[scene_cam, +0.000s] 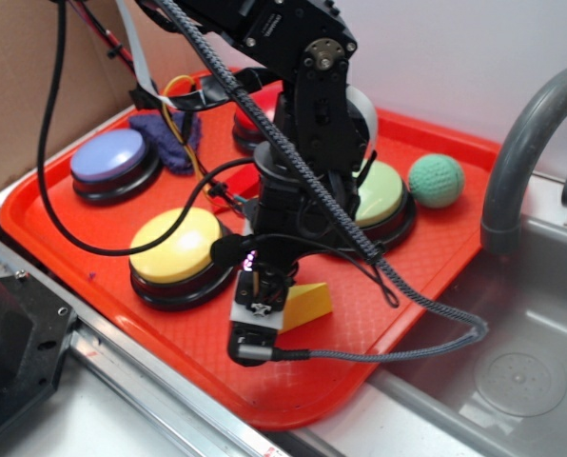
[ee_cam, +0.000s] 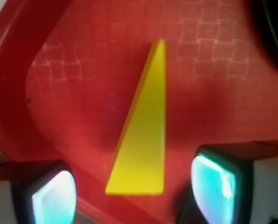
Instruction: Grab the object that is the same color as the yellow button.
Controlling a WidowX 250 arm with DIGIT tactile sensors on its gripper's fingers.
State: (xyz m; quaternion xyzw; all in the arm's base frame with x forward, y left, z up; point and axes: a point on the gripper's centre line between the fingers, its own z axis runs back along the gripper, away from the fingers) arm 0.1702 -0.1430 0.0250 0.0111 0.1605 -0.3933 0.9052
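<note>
The small yellow wedge block (scene_cam: 305,305) lies on the red tray (scene_cam: 388,286), just right of my gripper (scene_cam: 261,309). In the wrist view the yellow wedge block (ee_cam: 143,135) lies flat between my two fingertips, its wide end near them, with gaps on both sides. My gripper (ee_cam: 136,196) is open, low over the tray and touching nothing. The yellow button (scene_cam: 177,249) on its black base sits just left of the gripper.
A pale green button (scene_cam: 383,190), a purple button (scene_cam: 109,157), a partly hidden red button (scene_cam: 250,124), a blue-purple cloth (scene_cam: 169,138) and a teal crocheted ball (scene_cam: 436,181) are on the tray. A sink with a grey faucet (scene_cam: 521,143) lies to the right.
</note>
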